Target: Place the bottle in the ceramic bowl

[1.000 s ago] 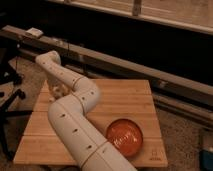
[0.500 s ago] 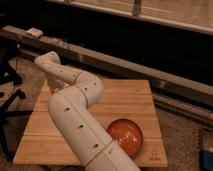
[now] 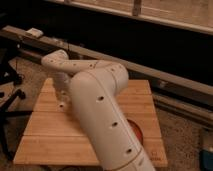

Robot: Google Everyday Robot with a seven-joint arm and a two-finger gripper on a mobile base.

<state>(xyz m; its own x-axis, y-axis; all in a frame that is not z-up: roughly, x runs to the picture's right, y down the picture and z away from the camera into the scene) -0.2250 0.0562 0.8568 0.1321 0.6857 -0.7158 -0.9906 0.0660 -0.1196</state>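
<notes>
arm (image 3: 100, 115): fills your foreground, reaching from the near right edge across to the far left
ceramic bowl (image 3: 136, 133): only an orange-red sliver shows at the near right of the counter, just beside the arm; the rest is hidden behind it
counter (image 3: 50, 135): wooden boards, visible on the near left
gripper (image 3: 63, 101): over the far left of the counter, pointing at the boards, well apart from the ceramic bowl
jaws: closed right down, where a second ago they stood wide
bottle: you cannot see it plainly; a pale shape at the gripper's tip may be it, so whether the jaws have it is not settled
change: the elbow has swung forward and now covers more of the ceramic bowl
meaning: your grasp looks just made; the lift and the carry to the near right have just begun, so check that the bottle comes up
rail (image 3: 150, 75): runs along behind the counter
</notes>
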